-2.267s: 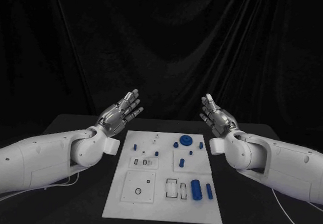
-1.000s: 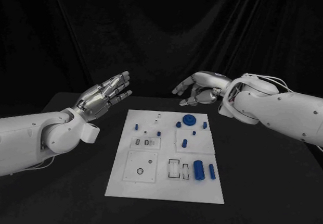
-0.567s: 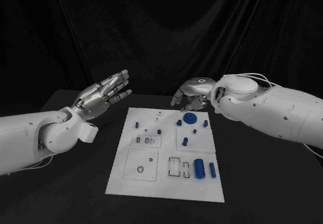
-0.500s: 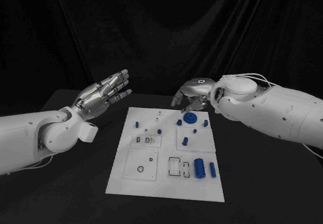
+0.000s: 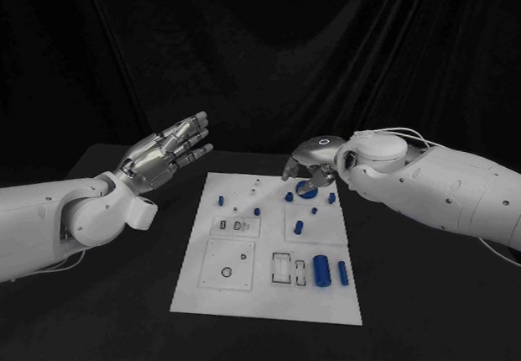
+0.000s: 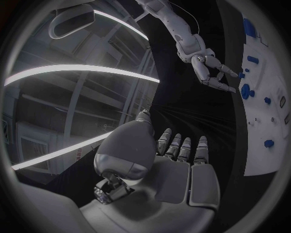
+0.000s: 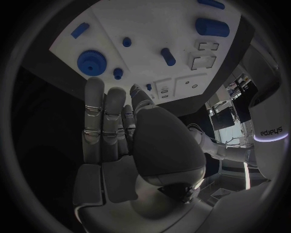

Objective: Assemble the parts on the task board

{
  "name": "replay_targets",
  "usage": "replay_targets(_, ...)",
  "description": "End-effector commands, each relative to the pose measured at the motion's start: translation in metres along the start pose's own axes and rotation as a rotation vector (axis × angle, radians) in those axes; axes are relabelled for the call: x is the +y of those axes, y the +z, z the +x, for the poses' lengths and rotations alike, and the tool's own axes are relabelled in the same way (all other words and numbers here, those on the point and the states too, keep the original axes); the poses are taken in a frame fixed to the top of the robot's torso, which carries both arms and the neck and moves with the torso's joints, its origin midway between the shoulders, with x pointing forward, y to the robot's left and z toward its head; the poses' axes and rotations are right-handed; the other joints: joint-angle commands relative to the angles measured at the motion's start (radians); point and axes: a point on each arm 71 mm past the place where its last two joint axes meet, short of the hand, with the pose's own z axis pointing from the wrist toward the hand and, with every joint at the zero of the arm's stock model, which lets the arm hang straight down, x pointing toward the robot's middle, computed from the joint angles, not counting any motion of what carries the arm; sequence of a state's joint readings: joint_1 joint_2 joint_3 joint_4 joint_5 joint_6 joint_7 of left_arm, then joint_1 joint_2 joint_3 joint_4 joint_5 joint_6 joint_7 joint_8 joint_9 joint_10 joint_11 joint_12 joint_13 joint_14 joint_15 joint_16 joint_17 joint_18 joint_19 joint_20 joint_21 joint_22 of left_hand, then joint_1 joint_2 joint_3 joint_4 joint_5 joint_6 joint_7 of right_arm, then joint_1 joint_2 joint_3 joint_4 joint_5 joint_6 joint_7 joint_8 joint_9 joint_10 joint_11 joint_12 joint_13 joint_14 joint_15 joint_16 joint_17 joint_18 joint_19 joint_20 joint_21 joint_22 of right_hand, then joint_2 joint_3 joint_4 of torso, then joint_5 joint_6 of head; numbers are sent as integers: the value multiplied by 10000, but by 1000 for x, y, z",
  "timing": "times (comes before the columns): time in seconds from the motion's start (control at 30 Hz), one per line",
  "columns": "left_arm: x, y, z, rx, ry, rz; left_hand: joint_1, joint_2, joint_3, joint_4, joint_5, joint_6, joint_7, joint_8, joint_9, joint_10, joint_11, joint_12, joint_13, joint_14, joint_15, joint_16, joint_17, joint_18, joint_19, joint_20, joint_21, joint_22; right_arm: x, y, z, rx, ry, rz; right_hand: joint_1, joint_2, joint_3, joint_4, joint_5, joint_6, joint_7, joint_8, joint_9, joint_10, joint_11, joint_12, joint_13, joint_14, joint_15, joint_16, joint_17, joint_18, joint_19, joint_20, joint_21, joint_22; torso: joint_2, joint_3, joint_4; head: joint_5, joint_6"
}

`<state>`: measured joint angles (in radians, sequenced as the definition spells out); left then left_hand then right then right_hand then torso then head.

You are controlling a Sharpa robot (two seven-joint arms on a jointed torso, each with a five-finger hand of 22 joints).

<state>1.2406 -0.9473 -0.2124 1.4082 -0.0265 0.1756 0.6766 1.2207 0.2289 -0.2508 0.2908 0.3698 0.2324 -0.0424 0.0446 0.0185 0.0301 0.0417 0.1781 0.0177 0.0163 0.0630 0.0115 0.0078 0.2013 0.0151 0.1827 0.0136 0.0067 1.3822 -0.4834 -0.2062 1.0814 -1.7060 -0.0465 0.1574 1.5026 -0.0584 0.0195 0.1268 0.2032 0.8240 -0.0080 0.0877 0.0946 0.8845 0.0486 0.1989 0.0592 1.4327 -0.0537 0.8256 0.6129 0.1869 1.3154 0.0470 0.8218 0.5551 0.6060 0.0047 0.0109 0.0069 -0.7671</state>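
Note:
The white task board [image 5: 263,303] lies in the middle of the black table. A blue gear [image 5: 307,190] sits at its far end, with small blue pegs [image 5: 298,228] around it. A thick blue cylinder [image 5: 321,269] and a slim one [image 5: 343,274] lie on the near right. My right hand [image 5: 310,166] hovers just above the gear, fingers pointing down and holding nothing. In the right wrist view the fingertips [image 7: 94,87] end close to the gear [image 7: 92,62]. My left hand [image 5: 172,152] is raised left of the board, open, with straight fingers.
Square and slotted recesses [image 5: 227,275] mark the board's near half. Black table surface [image 5: 434,278] surrounds the board on all sides, and a dark curtain hangs behind. The left wrist view shows the right hand [image 6: 212,73] over the board's [image 6: 266,121] far end.
My right hand has turned over and come down from its raised pose to the board's far end, ending just over the gear. The left hand has stayed raised.

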Motion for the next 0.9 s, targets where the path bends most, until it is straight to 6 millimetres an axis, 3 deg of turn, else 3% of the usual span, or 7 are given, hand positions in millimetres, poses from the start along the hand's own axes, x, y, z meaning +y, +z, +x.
replay_targets(0.03, -5, 2, 2, 206, -89, 510, 189, 72, -89, -24, 179, 20, 99, 133, 146, -47, 62, 158, 103, -9, 102, 81, 16, -210, 61, 111, 50, 43, -3, 2, 7, 135, -129, 449, 37, -227, 245, 3, -125, -95, -83, -173, 135, 2, 45, -186, 152, -123, -3, 90, 35, -133, -196, 30, 154, 73, -9, 4, -6, 6, -22)
replay_targets(0.3, -4, 3, 2, 263, -124, 503, 193, 77, -85, -24, 192, 9, 104, 130, 144, -49, 51, 147, 101, -8, 117, 81, 16, -210, 68, 132, 56, 47, 0, 9, 18, -182, -71, 495, 82, -178, 399, -32, 299, 18, -67, -123, 179, 158, 104, -150, 187, -130, 24, 321, 229, -151, -267, 59, 408, 424, 4, -2, -7, 26, -8)
replay_targets(0.43, -4, 3, 2, 259, -122, 476, 199, 83, -80, -26, 208, 6, 104, 128, 144, -50, 55, 152, 102, -4, 131, 85, 17, -209, 74, 147, 60, 49, 1, 13, 21, -247, -57, 549, 134, -164, 568, -96, 801, 122, -136, -113, 212, 250, 127, -159, 182, -132, 31, 470, 337, -159, -323, 68, 592, 680, 3, -8, -11, 46, -12)
replay_targets(0.67, -5, 1, 1, 214, -103, 451, 207, 80, -79, -30, 222, 13, 99, 130, 145, -50, 64, 155, 102, -17, 129, 69, 10, -209, 51, 156, 40, 37, 2, 15, 23, -347, -111, 612, 145, -149, 678, -127, 999, 168, -235, -119, 211, 166, 132, -246, 147, -147, 35, 519, 367, -163, -364, 75, 668, 799, 4, -8, -7, 66, -47)
replay_targets(0.9, -6, -3, 3, 144, -79, 387, 217, 63, -83, -33, 227, 37, 90, 136, 149, -51, 73, 160, 102, -28, 110, 56, 3, -213, 34, 165, 27, 29, 0, 10, 22, -347, -254, 673, 117, -155, 707, -126, 1004, 175, -276, -131, 200, 116, 118, -290, 132, -182, 36, 464, 288, -162, -395, 79, 681, 832, -3, -11, -4, 4, -618)
